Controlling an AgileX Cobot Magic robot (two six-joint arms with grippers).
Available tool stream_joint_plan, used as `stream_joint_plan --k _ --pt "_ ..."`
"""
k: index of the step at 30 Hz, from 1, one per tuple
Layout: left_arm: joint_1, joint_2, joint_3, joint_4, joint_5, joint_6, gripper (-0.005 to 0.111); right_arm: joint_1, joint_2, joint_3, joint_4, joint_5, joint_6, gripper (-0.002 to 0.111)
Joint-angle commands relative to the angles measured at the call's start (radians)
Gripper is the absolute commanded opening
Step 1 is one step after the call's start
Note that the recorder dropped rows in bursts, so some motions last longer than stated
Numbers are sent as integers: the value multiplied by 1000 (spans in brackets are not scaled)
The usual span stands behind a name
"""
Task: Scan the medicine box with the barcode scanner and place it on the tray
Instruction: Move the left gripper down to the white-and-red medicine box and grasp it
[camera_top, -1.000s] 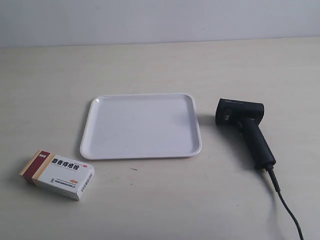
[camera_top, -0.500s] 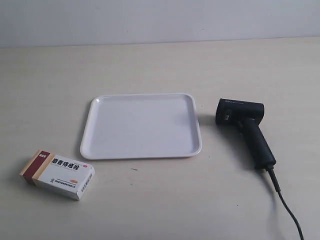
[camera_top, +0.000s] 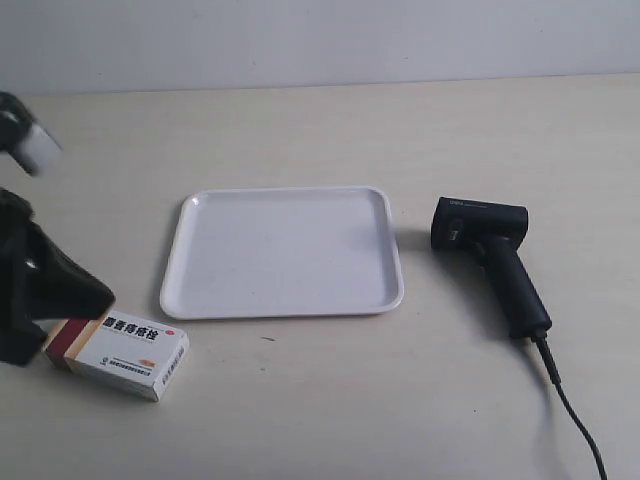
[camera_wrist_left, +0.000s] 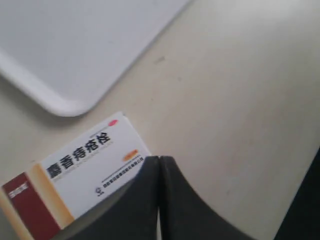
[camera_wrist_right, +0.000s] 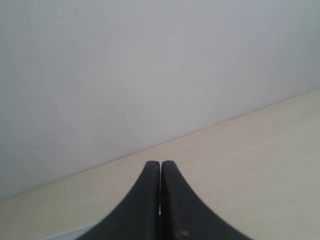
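The white medicine box (camera_top: 125, 349) with a dark red and tan end lies flat on the table near the front left, below the white tray (camera_top: 284, 306). My left gripper (camera_top: 100, 294) has come in at the exterior view's left and hangs over the box's red end. In the left wrist view the left gripper (camera_wrist_left: 159, 159) is shut, empty, its tips over the edge of the medicine box (camera_wrist_left: 85, 170), with the tray (camera_wrist_left: 65, 55) corner beyond. The black barcode scanner (camera_top: 492, 262) lies right of the tray, untouched. My right gripper (camera_wrist_right: 160, 163) is shut, empty, facing the wall.
The scanner's black cable (camera_top: 575, 415) trails toward the front right edge of the exterior view. A pale wall (camera_wrist_right: 125, 65) rises behind the light wooden table (camera_top: 330, 400). The right arm does not show in the exterior view.
The left arm has entered the exterior view from the left and now stands over the medicine box's red end. Box, tray and scanner have not moved.
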Motion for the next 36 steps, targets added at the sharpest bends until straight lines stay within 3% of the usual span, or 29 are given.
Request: stream_joint_plan --k 1,4,14,20,25,30,32,36 --pt "-103 133 -6 158 -22 0 0 -7 -6 4 -2 0 -8 1" --pt "-112 179 -6 225 -18 -79 0 -7 -6 4 6 0 -8 1" --pt "-112 197 -6 319 -49 -92 0 -7 -6 4 5 0 -7 1" --pt "-112 198 -6 447 -76 -114 2 -7 -6 4 5 3 -8 1" --pt "-119 198 -6 457 -106 -133 31 -7 -6 4 5 3 -8 1" --pt "-119 198 -6 457 -106 -107 83 -7 -6 4 5 7 -8 1" --pt "-119 203 -6 457 -121 6 105 -7 -6 4 5 7 -8 1" --pt "-119 235 -6 454 -228 131 105 -7 -6 4 5 11 -8 1"
